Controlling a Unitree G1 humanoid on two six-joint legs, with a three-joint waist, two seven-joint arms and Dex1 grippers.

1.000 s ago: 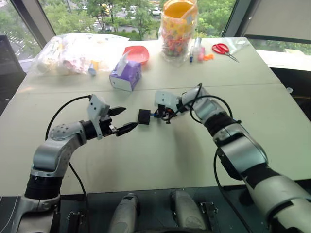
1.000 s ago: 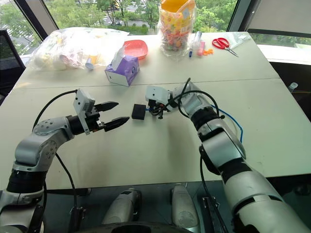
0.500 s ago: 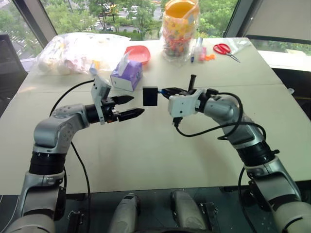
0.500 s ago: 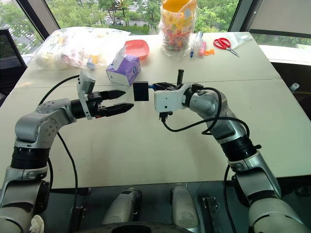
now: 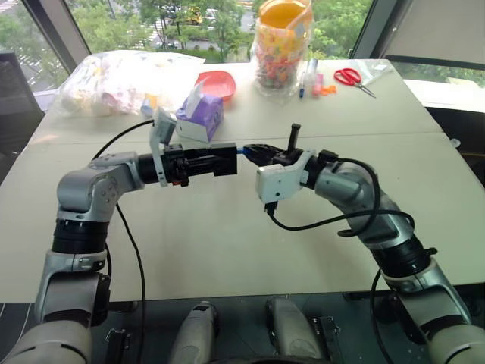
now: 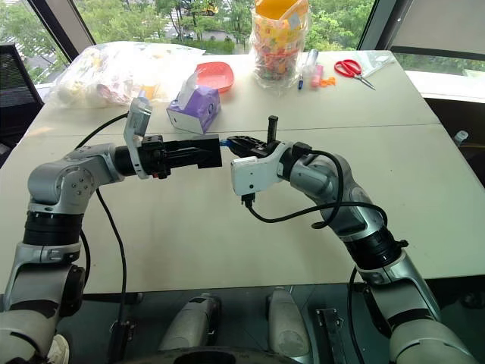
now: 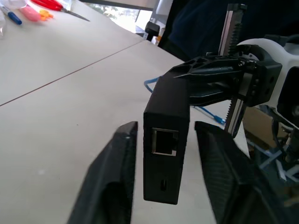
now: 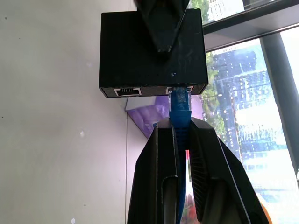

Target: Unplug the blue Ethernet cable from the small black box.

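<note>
Above the pale tabletop (image 5: 227,243), the left claw (image 5: 220,161) closes around the small matte-black plastic box (image 8: 153,53), while the right claw (image 8: 180,140) pinches the thin bright-blue Ethernet cable (image 8: 180,105), still plugged in.

A matte-black finish is noted on the small black box (image 8: 153,51), and bright blue on the Ethernet cable (image 8: 180,105) entering it. Black fingers (image 7: 112,182) are recorded on the left gripper (image 5: 216,161), and black likewise on the right gripper (image 8: 180,140). The table (image 5: 250,243) is seen in pale beige. At the far side, a purple tissue box (image 5: 200,118), a red bowl (image 5: 217,83), red-handled scissors (image 5: 348,77) and a yellow-lidded jar (image 5: 282,45) of multicoloured contents are observed.
</note>
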